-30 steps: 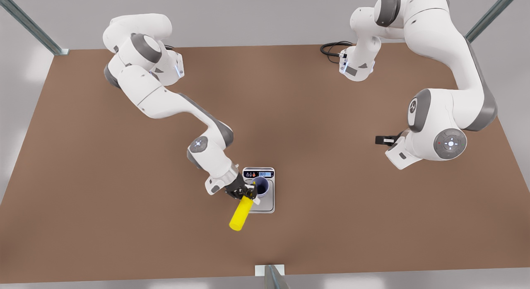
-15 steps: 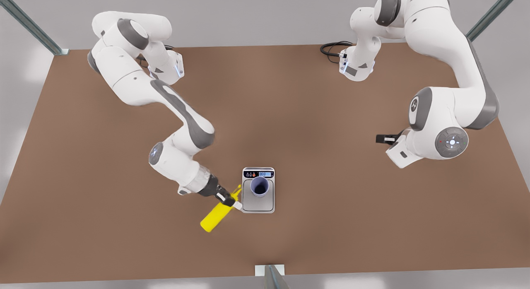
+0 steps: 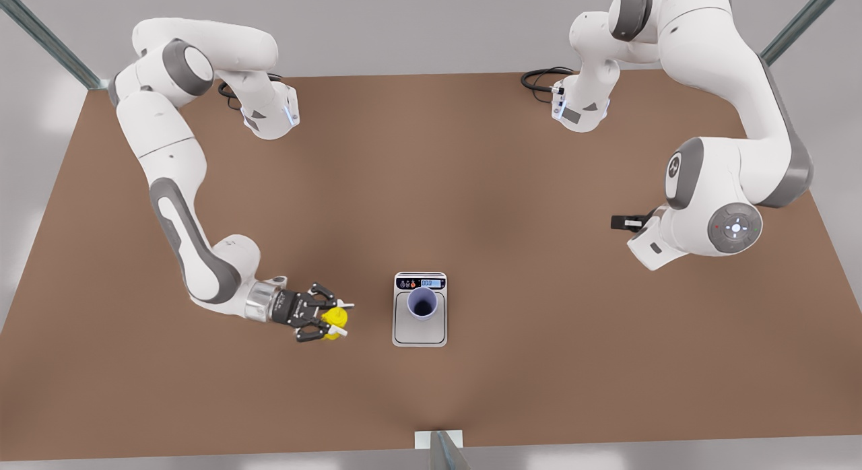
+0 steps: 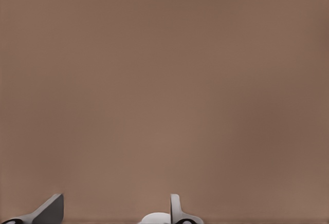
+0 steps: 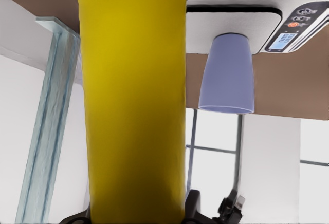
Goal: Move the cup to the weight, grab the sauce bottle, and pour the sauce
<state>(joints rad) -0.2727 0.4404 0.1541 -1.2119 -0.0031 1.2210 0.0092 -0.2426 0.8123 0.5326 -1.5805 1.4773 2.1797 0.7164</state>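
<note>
The lavender-blue cup (image 3: 422, 301) stands upright on the steel platform of the weight (image 3: 419, 332), below its lit display. To the front view's left of the weight, my right gripper (image 3: 331, 319) is shut on the yellow sauce bottle (image 3: 335, 316), which I see end-on from above, clear of the cup. The right wrist view has the sauce bottle (image 5: 131, 100) as a tall yellow cylinder close up, with the cup (image 5: 227, 75) and the weight (image 5: 205, 26) beyond it. My left gripper (image 3: 618, 223) waits open above the table at the front view's right, its fingers (image 4: 177, 209) apart over bare brown board.
The brown table (image 3: 512, 362) spreads wide on all sides of the weight. A black cable (image 3: 539, 79) loops by the arm base at the back right. Metal frame posts stand at the table's corners and at its front edge (image 3: 441, 450).
My right arm has swung the sauce bottle away from the cup toward the front view's left and turned it from lying tilted to vertical. The left arm has barely moved.
</note>
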